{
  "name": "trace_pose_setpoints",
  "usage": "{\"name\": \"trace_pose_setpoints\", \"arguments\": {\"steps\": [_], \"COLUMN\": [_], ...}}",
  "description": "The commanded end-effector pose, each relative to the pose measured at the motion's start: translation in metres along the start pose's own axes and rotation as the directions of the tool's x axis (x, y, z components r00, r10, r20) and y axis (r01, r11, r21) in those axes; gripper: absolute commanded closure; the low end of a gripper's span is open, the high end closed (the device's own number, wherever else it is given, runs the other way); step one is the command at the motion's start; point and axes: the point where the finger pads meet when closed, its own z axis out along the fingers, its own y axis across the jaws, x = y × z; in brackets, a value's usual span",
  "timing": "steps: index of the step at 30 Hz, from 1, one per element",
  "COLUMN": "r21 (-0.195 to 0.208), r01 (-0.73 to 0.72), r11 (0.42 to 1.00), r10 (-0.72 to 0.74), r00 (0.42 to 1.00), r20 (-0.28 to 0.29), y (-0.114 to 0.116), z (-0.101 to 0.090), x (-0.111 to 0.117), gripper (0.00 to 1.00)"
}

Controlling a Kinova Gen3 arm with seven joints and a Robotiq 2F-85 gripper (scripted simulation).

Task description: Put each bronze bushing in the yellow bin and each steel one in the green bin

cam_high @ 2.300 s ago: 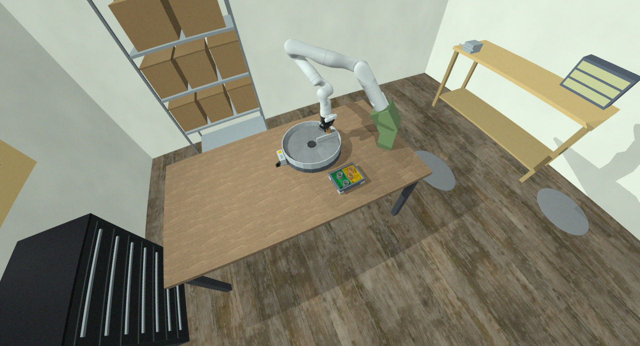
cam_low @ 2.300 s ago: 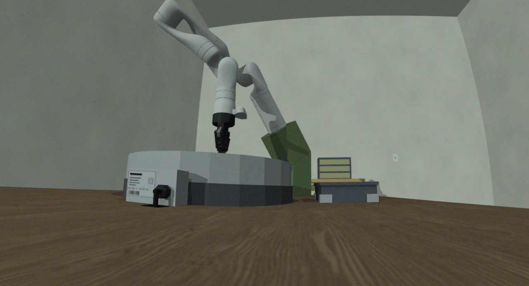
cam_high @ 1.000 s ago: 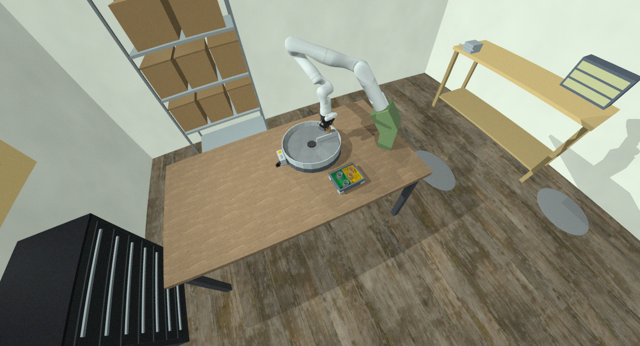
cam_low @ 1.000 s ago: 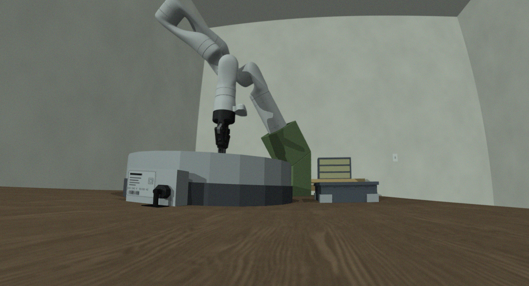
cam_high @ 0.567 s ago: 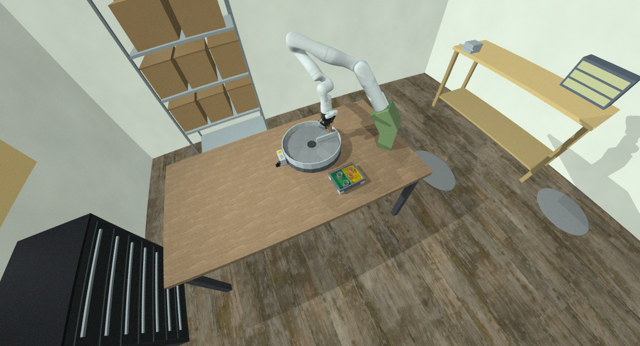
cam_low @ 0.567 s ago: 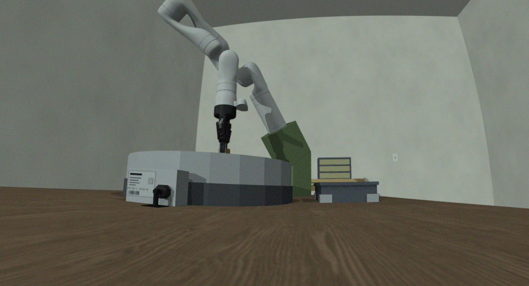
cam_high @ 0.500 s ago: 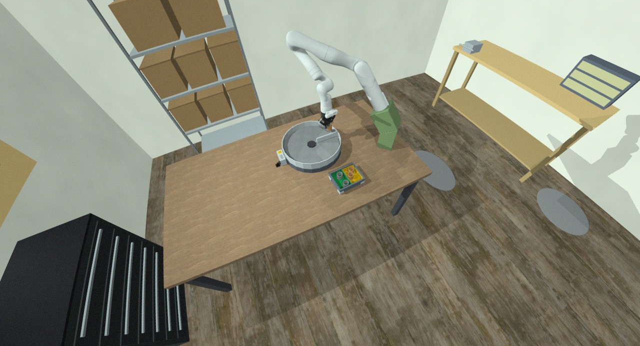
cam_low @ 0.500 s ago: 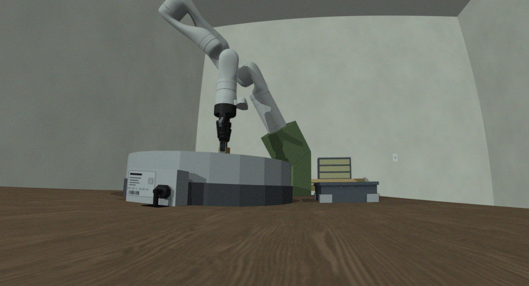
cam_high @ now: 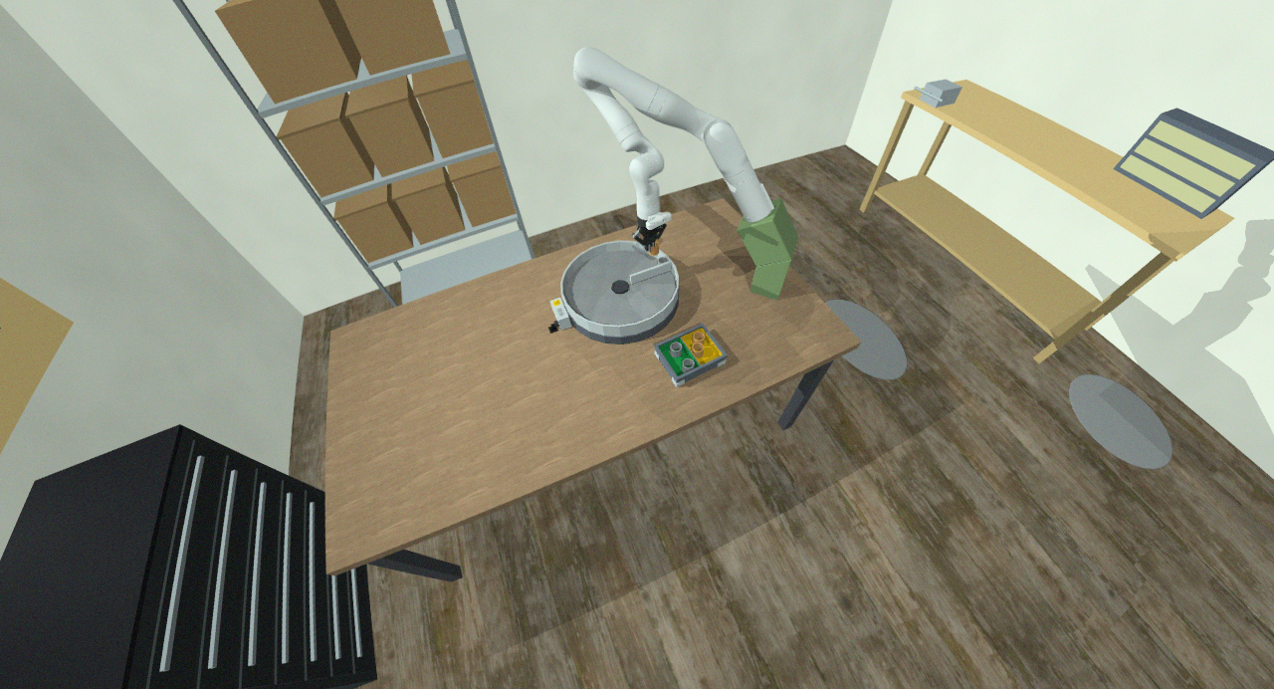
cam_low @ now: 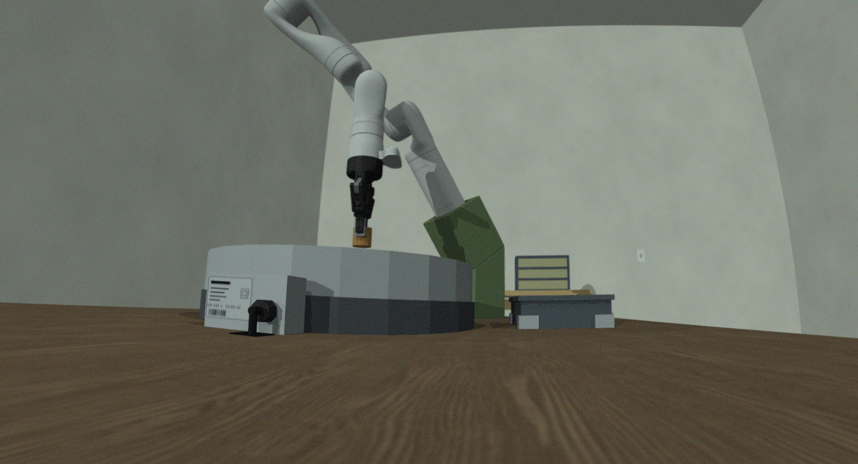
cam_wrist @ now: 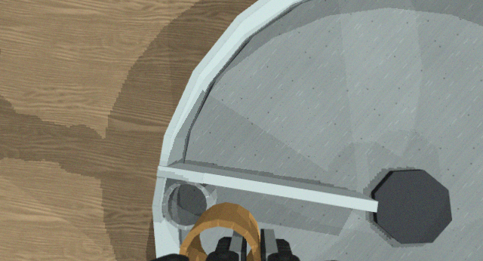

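My gripper (cam_high: 651, 242) (cam_low: 360, 226) (cam_wrist: 253, 247) is shut on the wall of a bronze bushing (cam_high: 654, 250) (cam_low: 361, 240) (cam_wrist: 226, 214). One finger is inside the ring and one outside. The bushing hangs just above the rim height of the grey turntable (cam_high: 605, 309) (cam_low: 360, 275) (cam_wrist: 302, 84). A steel bushing (cam_high: 662, 260) (cam_wrist: 173, 213) stands on the turntable in the corner between the rim and the guide bar. The green bin (cam_high: 674, 362) holds two steel bushings. The yellow bin (cam_high: 713, 349) holds two bronze bushings. The bins' insides are hidden in the exterior view.
The pale guide bar (cam_high: 648, 273) (cam_wrist: 290, 192) runs from the turntable rim towards the dark hub (cam_high: 619, 287) (cam_wrist: 413, 206). The bins share one grey case (cam_low: 560, 314), right of the turntable in the exterior view. A power box (cam_high: 559, 309) (cam_low: 228, 299) adjoins the turntable. The green arm mount (cam_high: 770, 255) (cam_low: 488, 275) stands behind.
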Motion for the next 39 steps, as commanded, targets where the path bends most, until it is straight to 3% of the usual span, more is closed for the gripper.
{"name": "trace_pose_setpoints", "arguments": {"steps": [1, 4, 11, 17, 24, 28, 32, 36, 39], "r21": [-0.001, -0.001, -0.001, -0.001, -0.001, -0.002, -0.002, -0.002, -0.002], "r01": [0.0, 0.0, 0.0, -0.002, 0.0, -0.003, 0.0, -0.001, 0.0], "r11": [1.0, 1.0, 1.0, 1.0, 1.0, 1.0, 1.0, 1.0, 1.0], "r10": [0.0, 0.0, 0.0, 0.002, 0.0, 0.003, 0.0, 0.001, 0.0], "r00": [1.0, 1.0, 1.0, 1.0, 1.0, 1.0, 1.0, 1.0, 1.0], "r20": [0.0, 0.0, 0.0, 0.002, 0.001, 0.002, 0.001, 0.001, 0.001], "y": [0.002, 0.005, 0.006, 0.012, 0.014, 0.019, 0.019, 0.024, 0.025], "z": [0.0, 0.0, 0.0, 0.0, 0.0, 0.0, 0.0, 0.0, 0.0], "x": [0.011, 0.046, 0.057, 0.113, 0.126, 0.169, 0.172, 0.217, 0.23], "gripper": [1.0, 1.0, 1.0, 1.0, 1.0, 1.0, 1.0, 1.0, 1.0]}}
